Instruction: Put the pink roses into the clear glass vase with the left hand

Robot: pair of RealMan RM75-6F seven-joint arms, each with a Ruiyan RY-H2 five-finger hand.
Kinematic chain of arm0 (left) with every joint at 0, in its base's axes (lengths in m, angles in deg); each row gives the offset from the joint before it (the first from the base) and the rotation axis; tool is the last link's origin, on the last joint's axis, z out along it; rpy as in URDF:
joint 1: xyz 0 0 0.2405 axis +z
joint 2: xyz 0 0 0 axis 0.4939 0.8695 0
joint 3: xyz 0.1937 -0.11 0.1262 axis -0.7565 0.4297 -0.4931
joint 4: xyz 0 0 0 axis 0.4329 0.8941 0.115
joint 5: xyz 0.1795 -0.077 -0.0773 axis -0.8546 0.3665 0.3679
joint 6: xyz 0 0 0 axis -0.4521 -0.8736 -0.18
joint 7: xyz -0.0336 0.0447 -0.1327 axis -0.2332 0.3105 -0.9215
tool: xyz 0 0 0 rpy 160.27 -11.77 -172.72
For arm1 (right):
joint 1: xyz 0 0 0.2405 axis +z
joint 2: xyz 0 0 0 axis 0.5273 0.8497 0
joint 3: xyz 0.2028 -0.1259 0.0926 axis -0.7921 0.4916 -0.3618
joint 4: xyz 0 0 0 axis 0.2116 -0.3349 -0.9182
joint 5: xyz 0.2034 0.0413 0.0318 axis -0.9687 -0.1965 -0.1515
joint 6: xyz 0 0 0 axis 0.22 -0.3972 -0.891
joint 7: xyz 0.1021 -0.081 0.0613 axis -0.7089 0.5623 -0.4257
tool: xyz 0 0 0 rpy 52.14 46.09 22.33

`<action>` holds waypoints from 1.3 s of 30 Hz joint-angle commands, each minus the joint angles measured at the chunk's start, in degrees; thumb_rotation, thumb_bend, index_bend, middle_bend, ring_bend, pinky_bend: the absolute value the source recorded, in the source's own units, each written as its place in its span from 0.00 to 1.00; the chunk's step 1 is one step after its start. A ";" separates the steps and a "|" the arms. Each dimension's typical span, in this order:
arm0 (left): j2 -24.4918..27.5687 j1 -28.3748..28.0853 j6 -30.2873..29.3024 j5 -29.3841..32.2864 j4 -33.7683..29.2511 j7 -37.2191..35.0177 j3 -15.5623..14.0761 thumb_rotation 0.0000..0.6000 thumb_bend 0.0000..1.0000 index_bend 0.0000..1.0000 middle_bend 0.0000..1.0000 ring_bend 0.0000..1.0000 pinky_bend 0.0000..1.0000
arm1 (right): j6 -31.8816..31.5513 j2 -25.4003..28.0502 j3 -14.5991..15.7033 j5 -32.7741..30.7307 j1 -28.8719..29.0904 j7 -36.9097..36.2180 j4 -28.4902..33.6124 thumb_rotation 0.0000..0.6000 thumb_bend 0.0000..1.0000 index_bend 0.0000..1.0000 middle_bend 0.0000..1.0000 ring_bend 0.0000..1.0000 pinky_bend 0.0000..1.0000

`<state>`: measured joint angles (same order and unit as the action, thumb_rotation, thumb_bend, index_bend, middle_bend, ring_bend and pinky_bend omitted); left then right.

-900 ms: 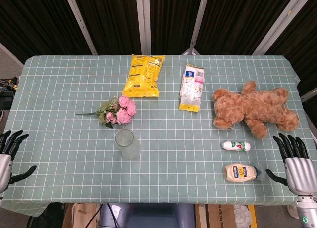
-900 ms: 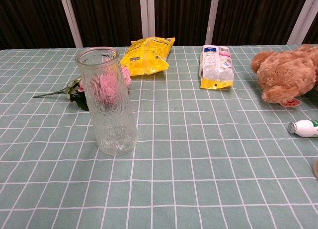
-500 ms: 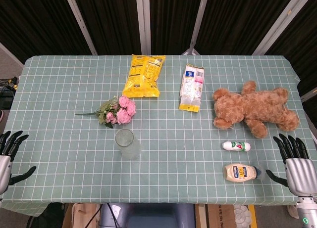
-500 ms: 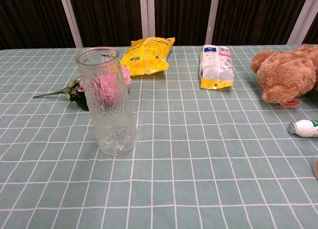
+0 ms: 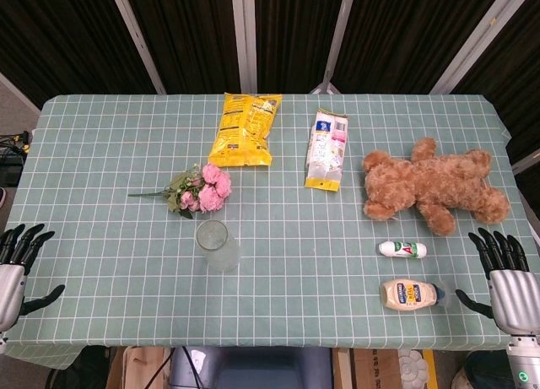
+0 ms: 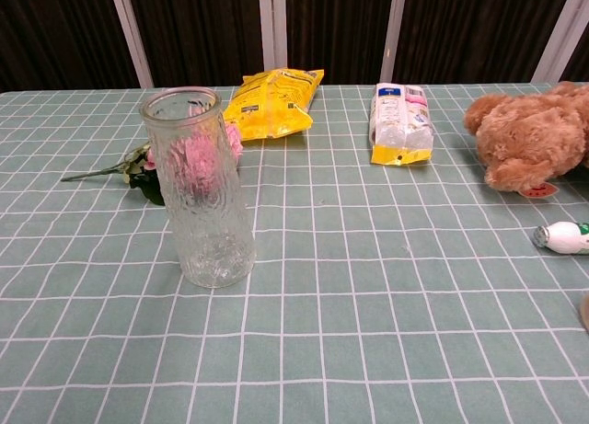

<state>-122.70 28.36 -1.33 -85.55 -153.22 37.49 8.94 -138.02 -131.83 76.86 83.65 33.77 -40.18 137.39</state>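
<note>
A bunch of pink roses [image 5: 205, 189] with green leaves lies flat on the checked tablecloth, its stem pointing left; in the chest view the pink roses [image 6: 138, 163] sit behind the vase. The clear glass vase [image 5: 217, 245] stands upright and empty just in front of them, seen large as the clear glass vase [image 6: 199, 200] in the chest view. My left hand [image 5: 14, 268] hovers at the table's front left corner, fingers spread, holding nothing, far from the roses. My right hand [image 5: 506, 272] is at the front right corner, fingers spread and empty.
A yellow snack bag [image 5: 244, 129] and a white snack packet [image 5: 327, 149] lie at the back. A brown teddy bear [image 5: 434, 187] lies on the right, with a small white bottle [image 5: 402, 249] and a mayonnaise bottle [image 5: 410, 294] in front of it.
Both hands have slipped slightly down and outward toward the front corners. Roses, vase and the other objects have not moved.
</note>
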 commanded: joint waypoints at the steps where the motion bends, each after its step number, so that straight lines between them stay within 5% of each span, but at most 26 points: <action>1: -0.23 -0.22 0.36 0.46 0.13 0.11 0.22 1.00 0.22 0.18 0.07 0.00 0.02 | -0.11 0.07 -0.08 -0.12 -0.09 -0.10 0.07 1.00 0.17 0.12 0.09 0.01 0.00; 12: -1.36 -4.71 5.40 4.08 2.32 1.79 3.78 1.00 0.19 0.17 0.07 0.00 0.01 | 1.15 -0.30 -0.38 -1.38 0.30 -0.04 -0.12 1.00 0.17 0.12 0.09 0.01 0.00; 23: -1.84 -13.74 17.02 14.09 -0.13 6.37 9.69 1.00 0.18 0.13 0.06 0.00 0.01 | 2.32 -0.78 0.07 -1.28 0.74 0.89 -0.08 1.00 0.17 0.12 0.09 0.01 0.00; 39: -15.49 -31.11 27.83 33.31 6.96 28.28 15.13 1.00 0.17 0.12 0.07 0.00 0.01 | 3.20 -1.87 -0.68 -3.42 1.15 3.45 -0.79 1.00 0.17 0.12 0.09 0.01 0.00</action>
<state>-135.57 -0.31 24.98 -54.95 -148.64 63.79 23.29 -134.84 -133.62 76.26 80.33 34.91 -36.84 136.66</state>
